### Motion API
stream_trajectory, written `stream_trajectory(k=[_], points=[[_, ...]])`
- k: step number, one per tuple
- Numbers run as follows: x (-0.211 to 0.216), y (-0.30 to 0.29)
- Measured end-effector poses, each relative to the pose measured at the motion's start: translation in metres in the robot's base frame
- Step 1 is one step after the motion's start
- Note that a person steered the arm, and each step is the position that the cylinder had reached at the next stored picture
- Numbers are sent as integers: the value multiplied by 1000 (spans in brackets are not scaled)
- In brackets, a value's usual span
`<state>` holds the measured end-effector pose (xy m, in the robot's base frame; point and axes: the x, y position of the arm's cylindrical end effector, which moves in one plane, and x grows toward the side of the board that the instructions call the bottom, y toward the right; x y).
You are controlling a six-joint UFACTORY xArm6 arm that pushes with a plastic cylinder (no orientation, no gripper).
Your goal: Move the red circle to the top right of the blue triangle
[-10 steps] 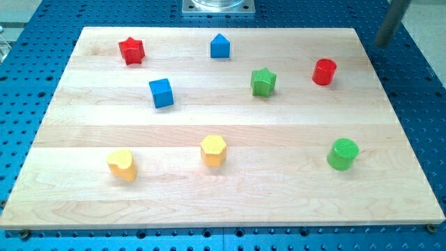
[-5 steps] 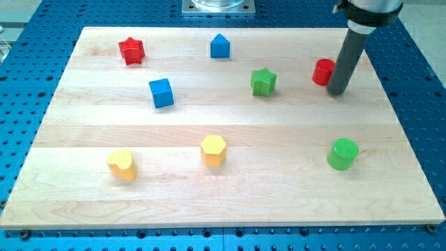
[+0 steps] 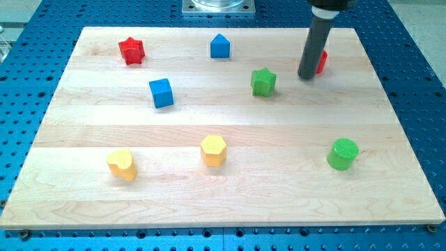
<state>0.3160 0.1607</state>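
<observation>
Red circle [image 3: 321, 61]: near the board's top right, mostly hidden behind our rod.
Our tip [image 3: 306, 77]: touching the circle's left-bottom side; we carry no jaws, only a bare rod.
Blue triangle [image 3: 220, 46]: well apart, toward the view's left.
Handling: we judge it light, rigid, apt to slide or roll aside; push through its centre from its right.
Containers: none visible.

Nothing readable anywhere here, no text, labels, brands or numbers on the blocks or the board.
</observation>
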Motion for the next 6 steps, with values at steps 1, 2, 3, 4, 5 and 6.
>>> stream_trajectory(k=[1,2,3,4,5,6], points=[[-7,3],[23,65],[-12,84],[-15,27],[-23,-13],[-43,6]])
